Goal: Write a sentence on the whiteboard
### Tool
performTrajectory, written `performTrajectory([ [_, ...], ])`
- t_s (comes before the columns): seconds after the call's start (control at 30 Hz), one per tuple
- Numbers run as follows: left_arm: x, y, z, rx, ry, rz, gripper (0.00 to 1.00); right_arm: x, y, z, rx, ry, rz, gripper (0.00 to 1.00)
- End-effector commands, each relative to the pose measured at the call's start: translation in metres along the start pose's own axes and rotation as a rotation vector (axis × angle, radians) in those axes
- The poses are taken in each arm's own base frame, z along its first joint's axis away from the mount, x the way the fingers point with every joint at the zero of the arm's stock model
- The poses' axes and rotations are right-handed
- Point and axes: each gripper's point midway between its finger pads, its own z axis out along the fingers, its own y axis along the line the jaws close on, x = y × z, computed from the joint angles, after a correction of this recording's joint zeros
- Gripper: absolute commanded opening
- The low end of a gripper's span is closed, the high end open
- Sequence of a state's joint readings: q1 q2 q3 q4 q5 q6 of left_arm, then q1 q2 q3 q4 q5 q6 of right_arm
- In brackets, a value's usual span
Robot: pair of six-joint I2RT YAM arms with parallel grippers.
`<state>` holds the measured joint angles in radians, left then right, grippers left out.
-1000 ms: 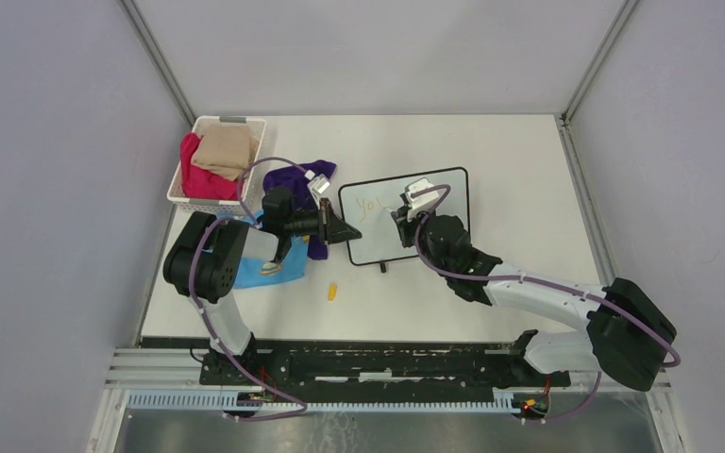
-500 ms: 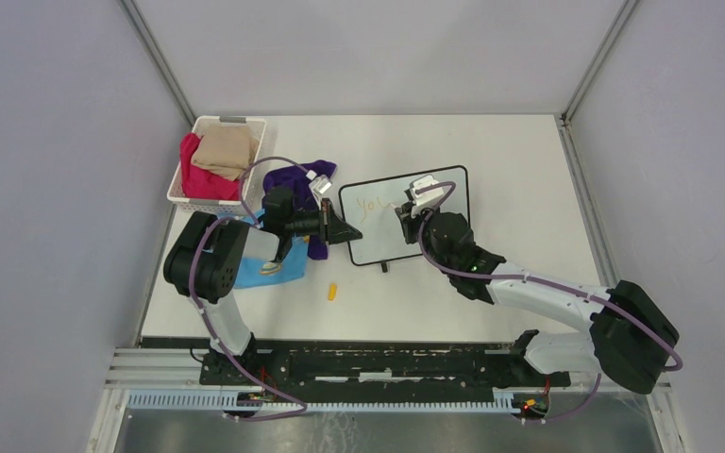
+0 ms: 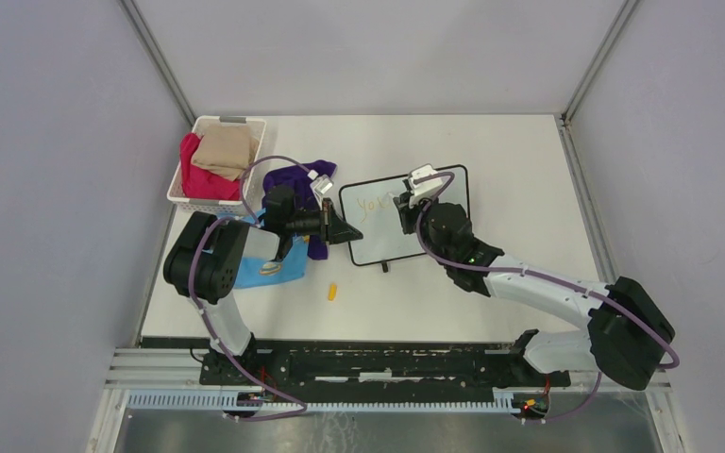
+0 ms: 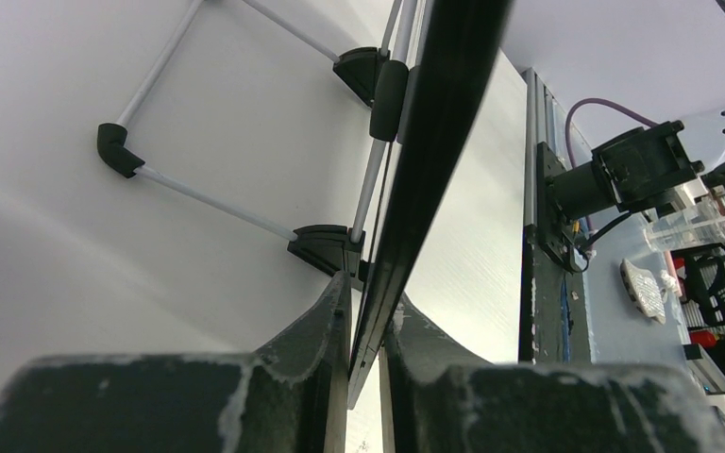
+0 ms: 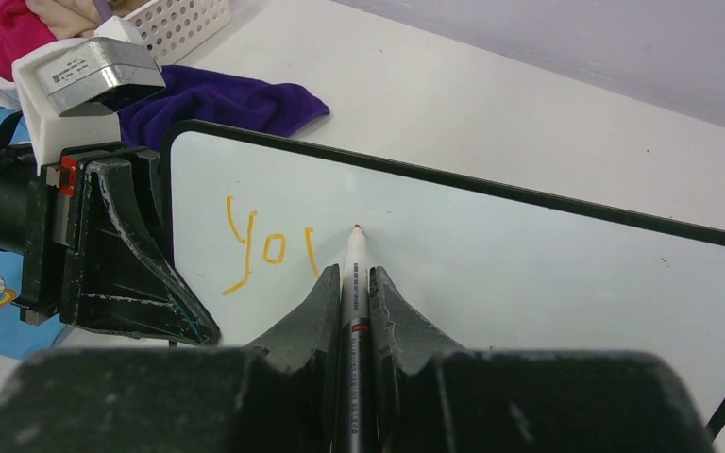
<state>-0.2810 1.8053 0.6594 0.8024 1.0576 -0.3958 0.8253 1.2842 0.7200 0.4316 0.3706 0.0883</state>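
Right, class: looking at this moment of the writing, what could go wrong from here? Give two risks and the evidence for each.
1. The left claw pinches only the thin edge of the whiteboard. Pressure from the marker might make it tilt or slip and skew the stroke.
2. The right claw holds the slim marker lengthwise, so it may slide back, leaving the letters broken or faint.

A robotics lab test cell: a white surface (image 3: pixel 491 151) boxed in by plain grey panels (image 3: pixel 57 142) on aluminium posts (image 3: pixel 156 57), with a cabled left arm (image 3: pixel 210 264) and right arm (image 3: pixel 547 293) bolted to a metal rail (image 3: pixel 151 360) at the near edge.
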Motion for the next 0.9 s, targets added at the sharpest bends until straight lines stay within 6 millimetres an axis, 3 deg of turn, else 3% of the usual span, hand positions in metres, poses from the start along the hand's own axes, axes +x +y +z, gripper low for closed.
performTrajectory([
  [0.0,0.017,0.012,0.002,-0.064,0.045,-0.030,0.02,-0.024,-0.004,0.003,0.018,-0.058,0.017,0.00],
  [0.23,0.018,0.013,0.002,-0.068,0.048,-0.035,0.02,-0.036,-0.004,-0.024,-0.036,-0.111,0.088,0.00],
  [0.4,0.016,0.012,0.001,-0.069,0.045,-0.031,0.02,-0.037,-0.018,-0.039,0.009,-0.121,0.072,0.00],
  [0.57,0.015,0.012,0.002,-0.068,0.043,-0.028,0.02,-0.025,-0.038,-0.037,0.084,-0.092,0.062,0.00],
  [0.87,0.014,0.011,0.002,-0.068,0.042,-0.024,0.02,-0.026,-0.044,-0.025,0.131,-0.099,0.098,0.00],
])
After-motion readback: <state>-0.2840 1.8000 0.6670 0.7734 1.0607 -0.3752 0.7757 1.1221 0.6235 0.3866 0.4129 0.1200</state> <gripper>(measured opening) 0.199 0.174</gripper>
